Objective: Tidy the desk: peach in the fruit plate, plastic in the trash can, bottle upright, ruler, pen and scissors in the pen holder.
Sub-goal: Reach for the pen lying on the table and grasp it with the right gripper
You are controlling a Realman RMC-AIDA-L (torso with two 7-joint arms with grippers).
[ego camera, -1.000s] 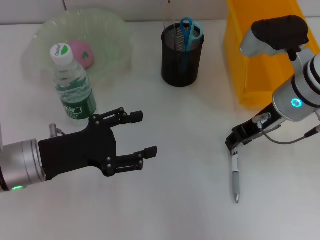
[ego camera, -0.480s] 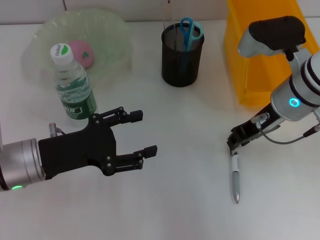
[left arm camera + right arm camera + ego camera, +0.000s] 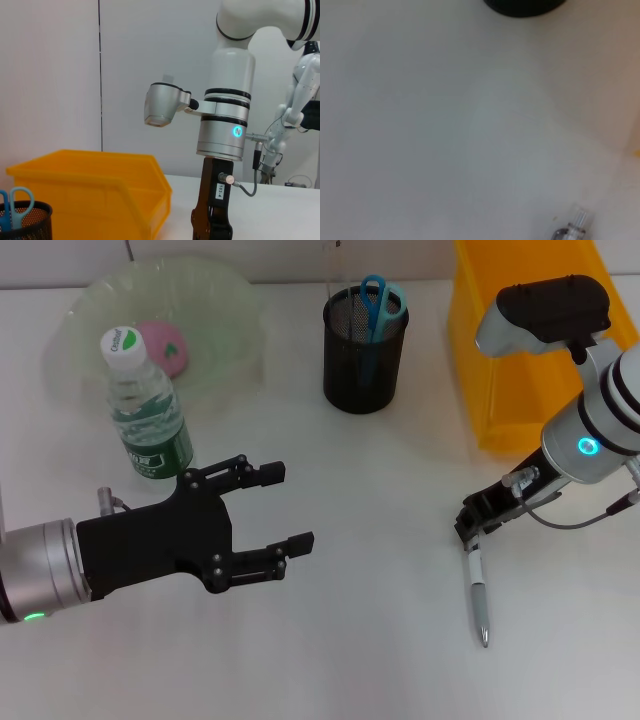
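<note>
A silver pen (image 3: 478, 588) lies on the white desk at the right, its upper end between the fingers of my right gripper (image 3: 469, 531), which is shut on it low over the desk. One end of the pen shows in the right wrist view (image 3: 573, 226). The black mesh pen holder (image 3: 365, 338) stands at the back middle with blue scissors (image 3: 375, 298) in it. The bottle (image 3: 146, 407) stands upright at the left. A pink peach (image 3: 166, 346) lies in the green fruit plate (image 3: 225, 315). My left gripper (image 3: 286, 507) is open and empty above the desk's front left.
A yellow bin (image 3: 520, 350) stands at the back right, behind my right arm. It also shows in the left wrist view (image 3: 85, 185), with the pen holder (image 3: 25, 225) beside it. Bare desk lies between the two grippers.
The pen's free end has swung a little to the right, with its upper end staying at my right gripper. The left arm has not moved.
</note>
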